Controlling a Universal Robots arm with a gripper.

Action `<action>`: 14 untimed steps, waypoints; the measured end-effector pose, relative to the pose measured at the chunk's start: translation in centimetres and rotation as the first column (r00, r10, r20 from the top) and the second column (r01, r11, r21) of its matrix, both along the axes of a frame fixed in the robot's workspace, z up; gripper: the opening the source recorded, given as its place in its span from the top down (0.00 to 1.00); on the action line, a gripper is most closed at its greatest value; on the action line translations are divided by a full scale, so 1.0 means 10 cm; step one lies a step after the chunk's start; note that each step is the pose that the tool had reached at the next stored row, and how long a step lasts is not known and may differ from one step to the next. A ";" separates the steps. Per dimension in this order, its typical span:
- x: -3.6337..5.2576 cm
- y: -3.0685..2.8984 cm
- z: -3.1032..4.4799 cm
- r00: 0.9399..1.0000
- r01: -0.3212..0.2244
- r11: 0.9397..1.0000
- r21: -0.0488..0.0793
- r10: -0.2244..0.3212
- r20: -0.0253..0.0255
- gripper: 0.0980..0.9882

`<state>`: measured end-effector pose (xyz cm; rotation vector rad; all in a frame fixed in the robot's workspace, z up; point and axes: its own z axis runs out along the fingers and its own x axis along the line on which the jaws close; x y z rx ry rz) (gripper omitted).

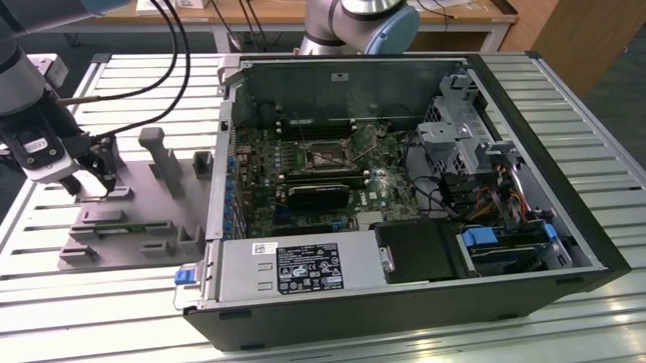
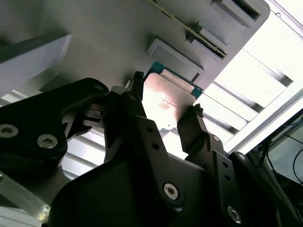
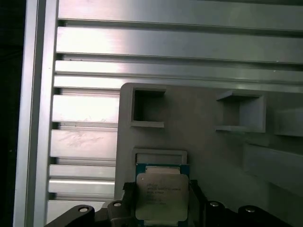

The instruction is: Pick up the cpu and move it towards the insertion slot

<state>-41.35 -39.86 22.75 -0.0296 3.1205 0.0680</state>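
Cpu (image 3: pixel 162 194) is held above the grey fixture (image 3: pixel 208 142) beneath the tool (image 2: pixel 166 97), which looks clamped across its edges; best carried straight and level.

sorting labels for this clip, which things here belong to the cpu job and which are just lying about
Part of the job:
cpu, gripped by the end effector at the grey fixture
insertion slot

Just lying about:
power supply
black finned block
drive cage
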 end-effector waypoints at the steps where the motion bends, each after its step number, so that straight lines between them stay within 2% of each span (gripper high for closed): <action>1: 0.000 0.000 0.026 1.000 0.000 1.000 0.000 0.000 0.000 0.51; 14: 0.000 0.000 0.349 1.000 0.000 1.000 0.000 0.000 0.000 0.51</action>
